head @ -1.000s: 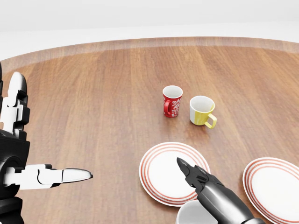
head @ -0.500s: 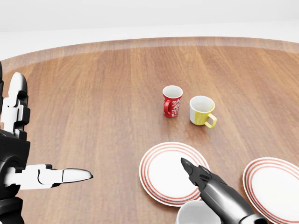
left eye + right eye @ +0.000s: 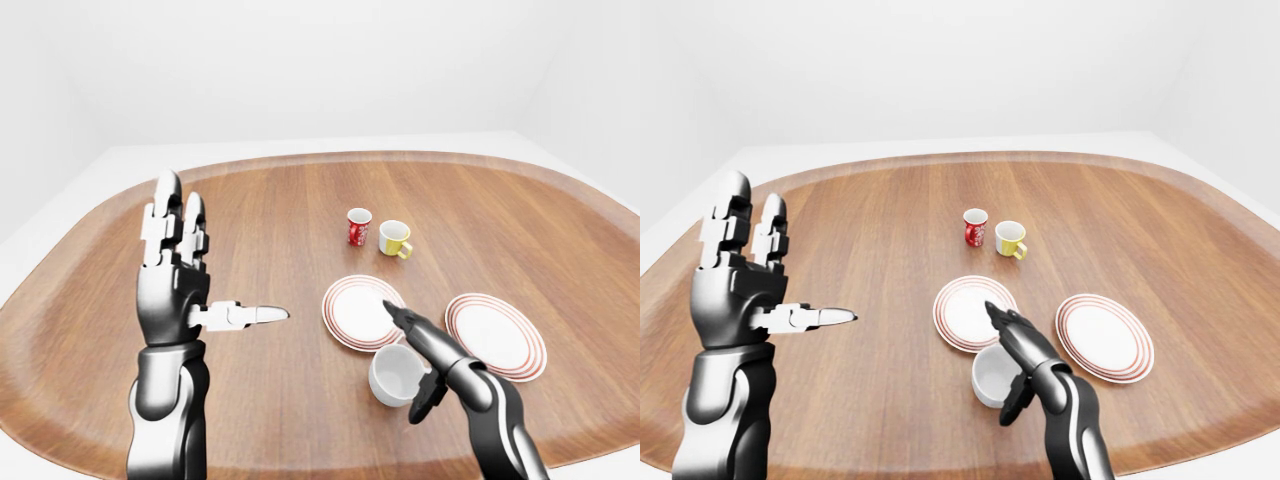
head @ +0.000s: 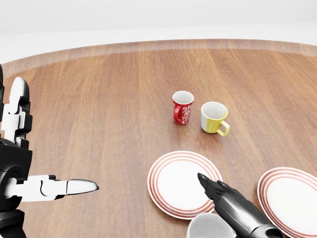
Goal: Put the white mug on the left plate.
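Sitting upright on the worktop (image 3: pixel 250 210), the white mug (image 3: pixel 396 375) is just below the left plate (image 3: pixel 358 312) in the left-eye view, near its lower rim but not on it. Reaching in over the mug from the lower right, the right hand (image 3: pixel 420 360) is straddling it: one finger pointing up across the mug's rim toward the left plate, another hanging down past the mug's right side (fingers spread, not visibly gripping, though contact is hard to judge). Standing raised and idle well to the left, the left hand (image 3: pixel 180 275) is open too, fingers upright and thumb sticking out sideways, holding nothing. Lying to the right of the left plate, the right plate (image 3: pixel 496 335) is bare as well. Waiting further up the worktop, and playing no part here, are a red mug (image 3: pixel 358 227) and a yellow mug (image 3: pixel 394 239), side by side. Judging by all this, standing at an early stage: grasp not yet secured, nothing lifted. Remaining: closing round the mug, raising it, carrying it the short way up-left, and setting it down inside the left plate's ringed rim.
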{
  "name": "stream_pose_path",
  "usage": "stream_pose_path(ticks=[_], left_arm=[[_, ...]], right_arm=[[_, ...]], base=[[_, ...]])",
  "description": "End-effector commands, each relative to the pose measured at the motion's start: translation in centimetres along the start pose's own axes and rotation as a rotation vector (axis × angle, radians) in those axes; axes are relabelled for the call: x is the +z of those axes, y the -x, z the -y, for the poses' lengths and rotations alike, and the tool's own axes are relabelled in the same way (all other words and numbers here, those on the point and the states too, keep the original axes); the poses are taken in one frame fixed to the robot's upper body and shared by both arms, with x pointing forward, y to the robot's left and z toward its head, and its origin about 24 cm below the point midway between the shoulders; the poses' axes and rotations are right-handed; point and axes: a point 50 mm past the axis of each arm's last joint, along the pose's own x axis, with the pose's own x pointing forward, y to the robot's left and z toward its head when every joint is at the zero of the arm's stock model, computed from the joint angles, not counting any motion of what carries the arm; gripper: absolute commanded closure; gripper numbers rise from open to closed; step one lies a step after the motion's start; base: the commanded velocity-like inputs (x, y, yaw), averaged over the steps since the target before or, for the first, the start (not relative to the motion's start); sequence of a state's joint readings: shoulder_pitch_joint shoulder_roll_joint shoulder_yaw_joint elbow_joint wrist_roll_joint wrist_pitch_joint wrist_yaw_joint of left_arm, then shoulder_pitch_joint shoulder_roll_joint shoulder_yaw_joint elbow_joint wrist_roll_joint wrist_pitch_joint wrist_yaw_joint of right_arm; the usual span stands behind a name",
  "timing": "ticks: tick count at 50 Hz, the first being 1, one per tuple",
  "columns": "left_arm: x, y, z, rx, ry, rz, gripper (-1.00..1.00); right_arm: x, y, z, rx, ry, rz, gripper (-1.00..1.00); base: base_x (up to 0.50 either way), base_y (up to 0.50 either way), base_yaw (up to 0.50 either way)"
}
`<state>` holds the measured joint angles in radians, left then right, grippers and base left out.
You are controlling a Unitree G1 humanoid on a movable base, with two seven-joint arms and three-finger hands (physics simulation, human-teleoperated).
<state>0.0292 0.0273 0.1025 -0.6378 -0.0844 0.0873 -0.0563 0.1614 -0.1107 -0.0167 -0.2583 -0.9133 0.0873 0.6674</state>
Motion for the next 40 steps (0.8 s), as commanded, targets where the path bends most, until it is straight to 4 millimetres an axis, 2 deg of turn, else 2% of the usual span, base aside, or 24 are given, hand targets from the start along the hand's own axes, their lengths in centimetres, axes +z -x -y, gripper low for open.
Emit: stream_pose_path(ticks=[1,40], left_arm=[[-0.04,0.05,0.01,0.000,0.000,-0.003,-1.00],[0.07,0.02,0.05,-0.001,0.001,0.003,-1.00]], right_arm=[[-0.53,-0.33,-0.22,0.008,0.020,-0.035,-1.00],[0.32,-1.17,0.13,0.020,0.070,-0.026,-1.00]], base=[[0.00,0.00,0.00],[0.00,0.00,0.00]])
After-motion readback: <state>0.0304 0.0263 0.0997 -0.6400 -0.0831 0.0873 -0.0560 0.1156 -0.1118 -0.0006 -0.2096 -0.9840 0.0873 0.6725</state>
